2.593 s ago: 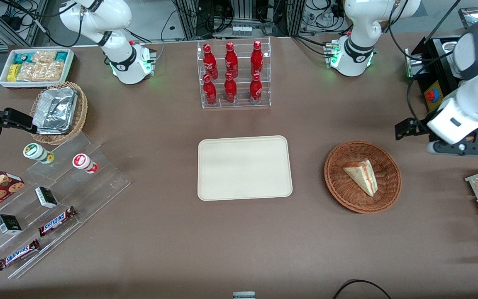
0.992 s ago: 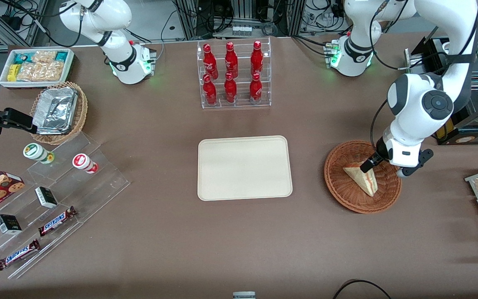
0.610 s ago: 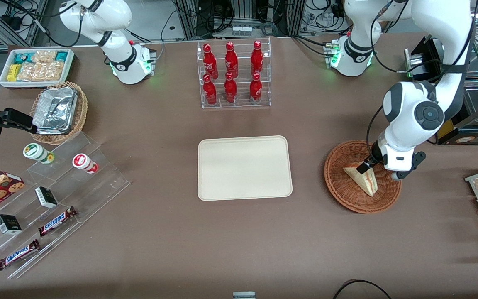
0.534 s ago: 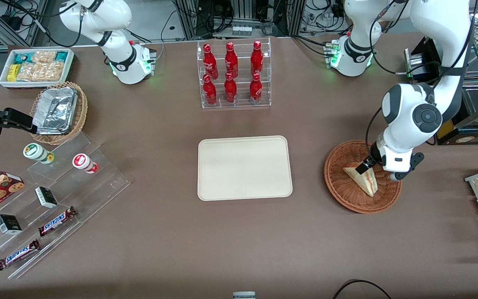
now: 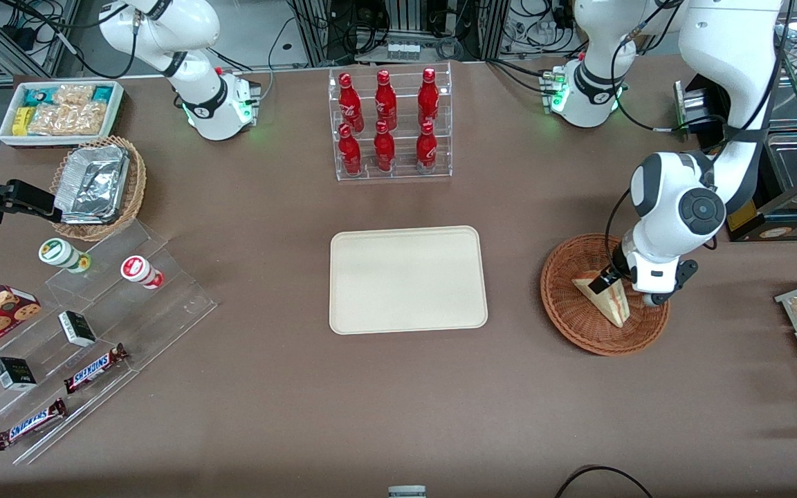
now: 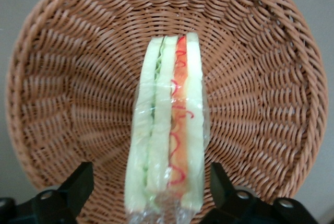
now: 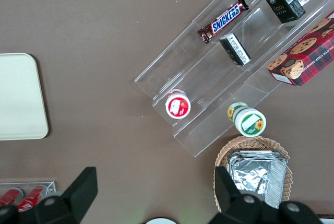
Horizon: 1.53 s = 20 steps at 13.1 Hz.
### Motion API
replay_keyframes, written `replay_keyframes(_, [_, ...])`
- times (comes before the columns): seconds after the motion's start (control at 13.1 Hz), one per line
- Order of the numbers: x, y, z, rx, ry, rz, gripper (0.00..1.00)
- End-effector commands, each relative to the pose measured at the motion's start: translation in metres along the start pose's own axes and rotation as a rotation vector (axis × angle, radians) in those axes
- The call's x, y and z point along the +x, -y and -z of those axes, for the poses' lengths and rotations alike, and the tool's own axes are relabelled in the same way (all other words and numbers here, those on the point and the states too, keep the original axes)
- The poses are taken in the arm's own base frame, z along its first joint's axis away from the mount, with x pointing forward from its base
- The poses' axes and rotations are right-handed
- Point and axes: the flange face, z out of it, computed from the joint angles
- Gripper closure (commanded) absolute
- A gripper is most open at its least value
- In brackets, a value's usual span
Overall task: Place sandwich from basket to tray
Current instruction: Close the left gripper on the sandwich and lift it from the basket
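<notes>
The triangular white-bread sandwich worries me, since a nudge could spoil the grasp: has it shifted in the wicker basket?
No. The sandwich lies where it did in the basket; the gripper is above it, open.

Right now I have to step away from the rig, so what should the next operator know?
Gripper: open, above the sandwich, not yet around it; no grasp yet.
Sandwich: in the basket, standing on edge, wrapped in clear film.
Tray: bare, toward the parked arm's end from the basket.
Done: most of the approach.
Left: lower around the sandwich, close, lift, carry to tray, release.
</notes>
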Motion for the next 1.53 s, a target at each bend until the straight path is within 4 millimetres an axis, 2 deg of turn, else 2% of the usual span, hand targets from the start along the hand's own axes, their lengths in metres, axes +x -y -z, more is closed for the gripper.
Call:
replay_keyframes(0.0, [0.002, -0.003, -0.003, -0.041, 0.017, 0.062, 0.79])
replay_keyframes(0.08, [0.002, -0.002, -0.004, -0.044, 0.028, 0.074, 1.0])
replay_keyframes(0.38, [0.005, -0.006, 0.011, -0.037, 0.043, 0.068, 1.0])
replay_keyframes(0.69, [0.016, -0.03, 0.069, 0.01, 0.103, 0.021, 1.0])
replay_keyframes(0.84, [0.012, -0.05, 0.094, 0.013, 0.11, -0.038, 1.0])
replay_keyframes(1.07, [-0.028, -0.092, 0.113, 0.022, 0.118, -0.178, 1.0])
replay_keyframes(1.22, [-0.059, -0.123, 0.114, 0.022, 0.112, -0.258, 1.0])
replay_keyframes(1.45, [-0.113, -0.173, 0.1, 0.034, 0.105, -0.374, 1.0])
